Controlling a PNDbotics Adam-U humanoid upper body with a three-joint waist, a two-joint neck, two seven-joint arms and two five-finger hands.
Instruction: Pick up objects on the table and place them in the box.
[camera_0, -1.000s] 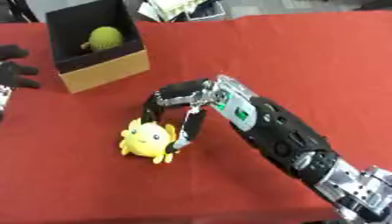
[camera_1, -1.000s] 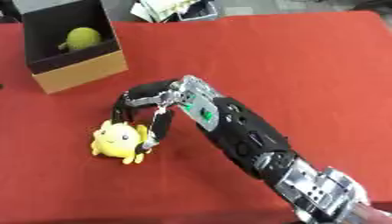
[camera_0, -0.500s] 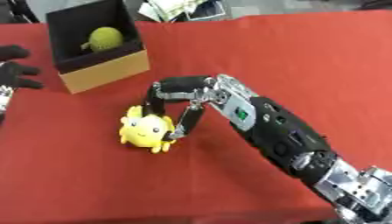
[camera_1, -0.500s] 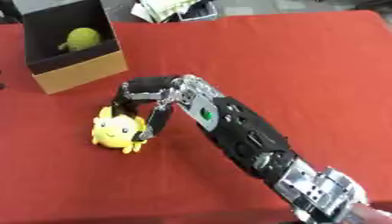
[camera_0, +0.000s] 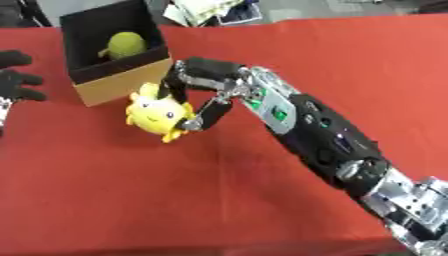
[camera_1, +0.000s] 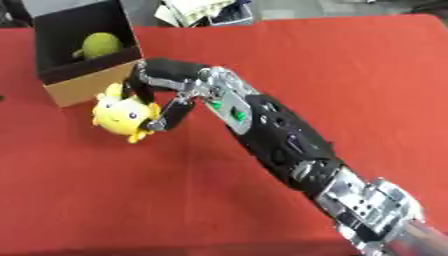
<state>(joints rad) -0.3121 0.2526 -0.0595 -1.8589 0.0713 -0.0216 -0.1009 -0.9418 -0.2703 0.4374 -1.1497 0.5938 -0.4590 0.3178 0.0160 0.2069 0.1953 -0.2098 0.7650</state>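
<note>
1. The robot's right hand (camera_0: 199, 85), black with silver joints, is reaching in from the lower right and is gripping a round yellow plush toy with a smiling face (camera_0: 157, 114); its fingers (camera_0: 179, 82) are curling over the toy's top and its thumb is pressing against the toy's right side.
2. The yellow plush toy is being held just in front of the open cardboard box with a black lining (camera_0: 114, 84), at the box's near right corner, very close to or touching its tan front wall; the toy is lifted clear of the cloth.
3. A yellow-green rounded object (camera_0: 125, 45) is lying inside the box, toward its back.
4. The box is standing on the red cloth-covered table (camera_0: 262, 200), tilted askew relative to the table's edge.
5. The robot's left hand (camera_0: 16, 82), black, is showing at the picture's left edge, well to the left of the box, with its fingers spread and relaxed and holding nothing.
6. Some papers or printed items (camera_0: 210, 10) are lying beyond the table's far edge, behind and to the right of the box.
</note>
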